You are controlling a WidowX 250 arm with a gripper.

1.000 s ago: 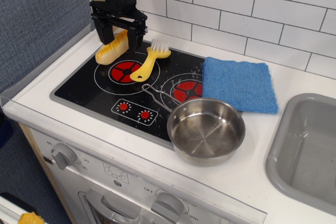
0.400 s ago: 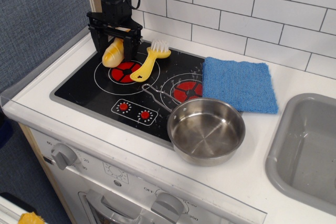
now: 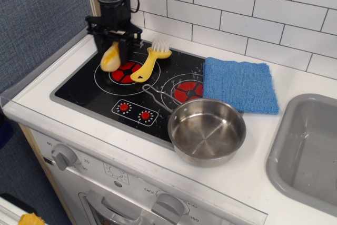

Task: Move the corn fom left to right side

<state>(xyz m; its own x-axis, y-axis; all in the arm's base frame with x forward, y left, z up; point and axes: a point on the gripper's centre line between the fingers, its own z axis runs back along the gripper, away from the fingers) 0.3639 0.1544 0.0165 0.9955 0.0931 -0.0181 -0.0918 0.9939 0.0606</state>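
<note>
The corn (image 3: 110, 57) is a yellow-orange grooved toy at the back left of the black stovetop (image 3: 84, 90), over the left burner's edge. My gripper (image 3: 114, 46) comes down from above and is shut on the corn's upper end. The corn hangs tilted, with its lower end pointing toward the front. I cannot tell whether that end touches the stovetop.
A yellow-handled brush (image 3: 150, 61) with white bristles lies just right of the corn. A steel pan (image 3: 206, 130) sits at the stove's front right and a blue cloth (image 3: 240, 84) behind it. A grey sink (image 3: 308, 151) is at the far right, and a tiled wall stands behind.
My gripper closed on the corn and shifted slightly left. The corn, lying flat a second ago, has swung up into a steeper tilt.
</note>
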